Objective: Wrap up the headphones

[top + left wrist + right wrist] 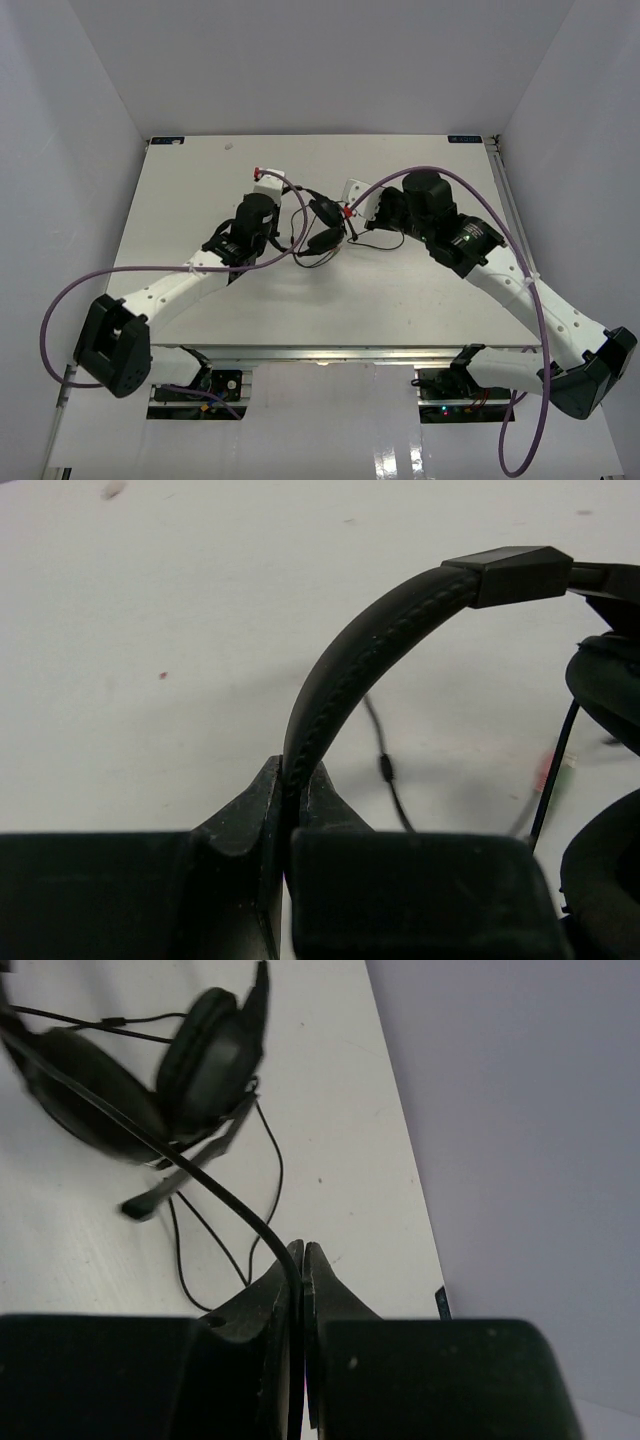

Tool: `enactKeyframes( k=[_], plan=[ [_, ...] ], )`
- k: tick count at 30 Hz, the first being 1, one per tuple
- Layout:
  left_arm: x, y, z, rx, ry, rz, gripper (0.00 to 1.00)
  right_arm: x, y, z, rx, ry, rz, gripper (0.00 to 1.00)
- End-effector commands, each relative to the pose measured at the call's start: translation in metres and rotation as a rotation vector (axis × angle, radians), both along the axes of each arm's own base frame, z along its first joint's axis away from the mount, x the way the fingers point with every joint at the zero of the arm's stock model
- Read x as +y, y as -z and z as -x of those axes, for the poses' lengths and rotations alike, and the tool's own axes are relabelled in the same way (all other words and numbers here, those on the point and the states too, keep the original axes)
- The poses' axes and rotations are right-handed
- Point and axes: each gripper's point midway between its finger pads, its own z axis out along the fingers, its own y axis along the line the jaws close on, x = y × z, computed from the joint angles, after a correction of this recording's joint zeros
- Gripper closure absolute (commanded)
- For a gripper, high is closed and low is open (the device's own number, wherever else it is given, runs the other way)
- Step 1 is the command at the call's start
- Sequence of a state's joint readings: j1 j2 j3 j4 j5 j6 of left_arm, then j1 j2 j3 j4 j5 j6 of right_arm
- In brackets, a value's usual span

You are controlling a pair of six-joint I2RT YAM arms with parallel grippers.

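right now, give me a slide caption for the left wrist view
Left hand clamps the headphones by their padded headband, white table behind.

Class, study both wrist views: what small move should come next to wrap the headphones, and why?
Probably the right gripper should sweep the thin black cable around the black padded earcups, since it pinches that cable while the left gripper clamps the black stitched headband steady.

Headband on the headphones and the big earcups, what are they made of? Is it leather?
The headband looks like black leather or fake leather: matte, with a stitched seam along it. Its end piece looks like hard, smooth plastic. The earcups look soft and padded; their covering is unclear. The cable looks like thin, smooth plastic.
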State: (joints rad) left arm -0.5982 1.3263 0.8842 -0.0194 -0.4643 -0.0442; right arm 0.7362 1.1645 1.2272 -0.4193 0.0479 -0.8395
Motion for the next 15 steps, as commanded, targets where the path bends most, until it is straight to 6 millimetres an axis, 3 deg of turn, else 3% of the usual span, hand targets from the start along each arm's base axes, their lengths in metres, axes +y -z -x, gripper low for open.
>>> enactKeyframes(
  k=[1,7,10,15],
  plan=[
    [-0.065,-0.024,0.056,0.017,0.427,0.166,1.0,0.0,-0.04,-0.019,-0.062,0.005,-0.218,0.92],
    [-0.108,-0.037,0.121,0.057,0.715,0.254,1.0,0.023,-0.036,-0.018,0.058,-0.103,-0.312,0.92],
    [-0.113,-0.042,0.134,0.075,0.754,0.277,1.0,0.029,-0.03,-0.02,0.109,-0.127,-0.331,0.92],
    [-0.108,-0.071,0.143,0.02,0.743,0.334,1.0,0.02,-0.012,-0.022,0.202,-0.122,-0.385,0.92]
  ],
)
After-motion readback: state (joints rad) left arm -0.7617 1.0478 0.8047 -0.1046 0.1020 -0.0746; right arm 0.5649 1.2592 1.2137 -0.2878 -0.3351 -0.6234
